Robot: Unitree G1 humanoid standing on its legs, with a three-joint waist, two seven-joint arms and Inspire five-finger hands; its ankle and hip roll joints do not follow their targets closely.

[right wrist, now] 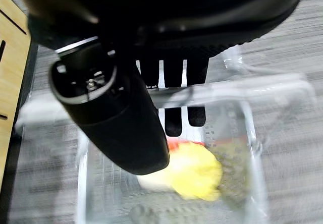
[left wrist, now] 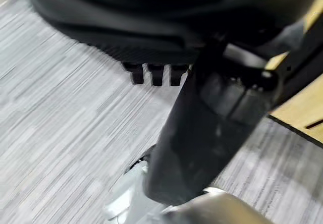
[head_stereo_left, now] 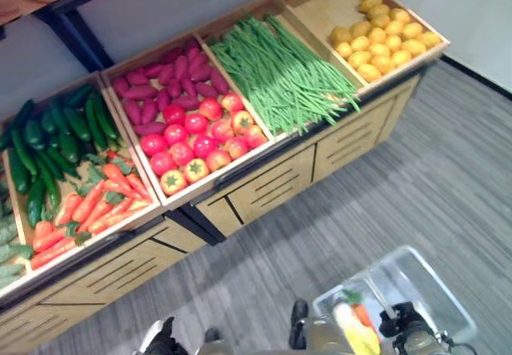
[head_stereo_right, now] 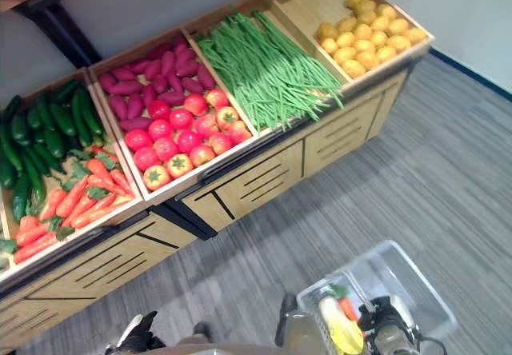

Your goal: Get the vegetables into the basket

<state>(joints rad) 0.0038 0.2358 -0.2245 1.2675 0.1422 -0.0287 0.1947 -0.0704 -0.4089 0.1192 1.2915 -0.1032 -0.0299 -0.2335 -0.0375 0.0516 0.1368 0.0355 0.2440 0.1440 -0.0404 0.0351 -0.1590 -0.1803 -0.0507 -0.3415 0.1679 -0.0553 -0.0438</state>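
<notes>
R hand (right wrist: 171, 90) curled on basket (right wrist: 282, 90) handle.

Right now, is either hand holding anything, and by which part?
The right hand holds the clear basket by its handle. The left hand holds nothing.

wood produce stand (head_stereo_left: 264, 183) on grey floor (head_stereo_left: 448, 179); bins: cucumbers (head_stereo_left: 56, 135) | carrots (head_stereo_left: 96, 203) | tomatoes (head_stereo_left: 196, 143) | beans (head_stereo_left: 280, 71) | potatoes (head_stereo_left: 384, 39)

basket (head_stereo_left: 436, 291): near end cut off by edge | contents (right wrist: 194, 171): blurred | cucumbers (head_stereo_left: 48, 143): left ones cut off
</notes>
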